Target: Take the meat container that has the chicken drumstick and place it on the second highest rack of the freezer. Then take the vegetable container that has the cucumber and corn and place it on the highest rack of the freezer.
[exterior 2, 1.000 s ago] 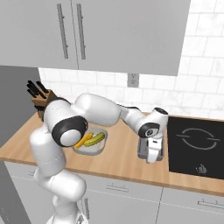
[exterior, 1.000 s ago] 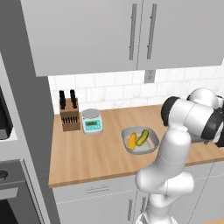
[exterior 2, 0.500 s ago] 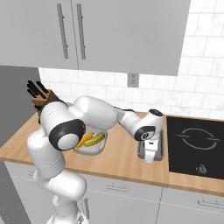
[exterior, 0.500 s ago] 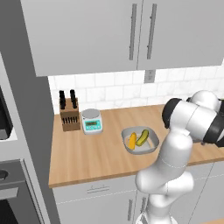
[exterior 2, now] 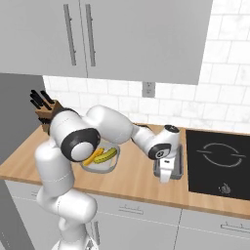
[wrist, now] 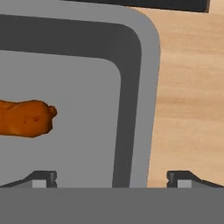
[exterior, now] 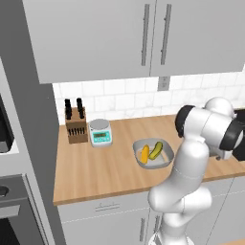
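Over the wooden surface (exterior 2: pixel 132 178), I'm lining my released claw (wrist: pixel 111 177) astride the grey meat tray's (wrist: pixel 135 105) rim, beside the orange-brown chicken drumstick (wrist: pixel 24 118); clamping and lifting come next.

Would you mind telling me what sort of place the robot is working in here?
A kitchen, rendered rather than real: a wooden counter under grey wall cupboards, with a knife block, a kitchen scale and a black hob beside it.
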Controlling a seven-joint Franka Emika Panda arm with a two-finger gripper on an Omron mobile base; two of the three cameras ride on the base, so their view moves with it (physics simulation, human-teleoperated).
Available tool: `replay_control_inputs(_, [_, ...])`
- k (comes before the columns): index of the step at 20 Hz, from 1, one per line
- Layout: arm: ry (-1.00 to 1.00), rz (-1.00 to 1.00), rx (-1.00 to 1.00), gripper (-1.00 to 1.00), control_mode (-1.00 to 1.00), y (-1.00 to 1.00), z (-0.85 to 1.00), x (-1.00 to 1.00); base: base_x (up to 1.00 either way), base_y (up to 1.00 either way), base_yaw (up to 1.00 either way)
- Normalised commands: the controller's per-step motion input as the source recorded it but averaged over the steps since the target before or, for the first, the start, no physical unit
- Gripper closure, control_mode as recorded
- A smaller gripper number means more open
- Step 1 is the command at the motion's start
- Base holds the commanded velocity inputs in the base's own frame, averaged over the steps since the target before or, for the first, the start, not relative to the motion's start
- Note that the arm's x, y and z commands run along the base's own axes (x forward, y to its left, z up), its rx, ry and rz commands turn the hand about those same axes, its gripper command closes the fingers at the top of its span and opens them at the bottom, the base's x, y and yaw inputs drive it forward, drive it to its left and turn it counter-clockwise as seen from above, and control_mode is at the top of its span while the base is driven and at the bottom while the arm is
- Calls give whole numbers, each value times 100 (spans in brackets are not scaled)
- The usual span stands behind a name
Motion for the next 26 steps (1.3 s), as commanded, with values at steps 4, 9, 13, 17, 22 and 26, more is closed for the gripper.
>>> replay_control_inputs(4, [0, 0, 0, -100, -100, -4, -31, 11, 0, 0, 0])
replay_control_inputs(9, [-2, 0, 0, -100, -100, 0, -9, 0, 0, 0, 0])
replay_control_inputs(13, [0, 0, 0, -100, -100, 0, 0, 0, 0, 0, 0])
replay_control_inputs(17, [0, 0, 0, 100, -100, 0, 0, 0, 0, 0, 0])
replay_control_inputs(22, [0, 0, 0, 100, -100, 0, 0, 0, 0, 0, 0])
replay_control_inputs(26, [0, 0, 0, 100, -100, 0, 0, 0, 0, 0, 0])
